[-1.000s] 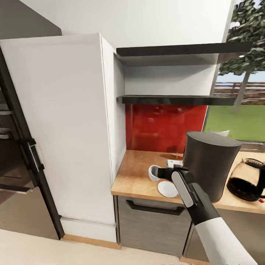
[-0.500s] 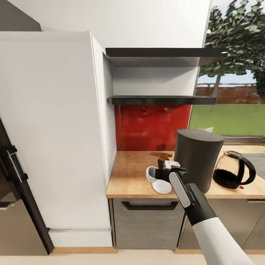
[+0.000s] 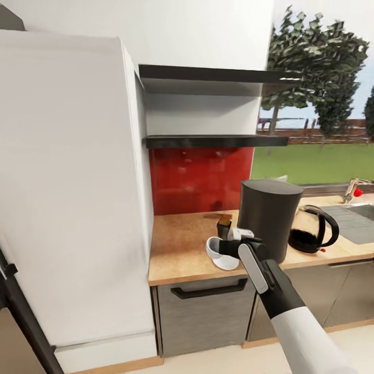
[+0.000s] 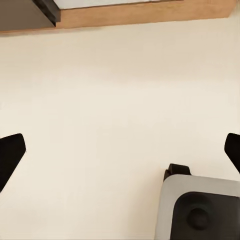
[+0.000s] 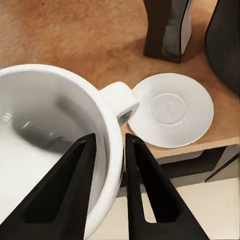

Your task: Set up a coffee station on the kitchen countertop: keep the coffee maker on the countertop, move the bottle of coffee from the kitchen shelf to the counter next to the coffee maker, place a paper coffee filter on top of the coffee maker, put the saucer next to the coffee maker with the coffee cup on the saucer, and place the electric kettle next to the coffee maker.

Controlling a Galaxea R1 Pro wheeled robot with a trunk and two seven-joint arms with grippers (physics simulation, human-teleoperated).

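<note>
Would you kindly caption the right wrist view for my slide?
Right gripper pinching the cup rim, above the saucer on the counter.

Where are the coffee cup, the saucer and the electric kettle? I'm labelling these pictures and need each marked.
coffee cup [image 5: 45, 130], right wrist view, on its white inner wall.
saucer [image 5: 172, 107], right wrist view, on its centre.
electric kettle [image 3: 306, 234], head view, on its glass body.

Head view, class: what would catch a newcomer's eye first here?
Probably the red wall panel behind the wooden countertop, then the tall dark coffee maker with the glass kettle beside it. In front, the right gripper pinches the rim of a white cup, held above the saucer.
</note>
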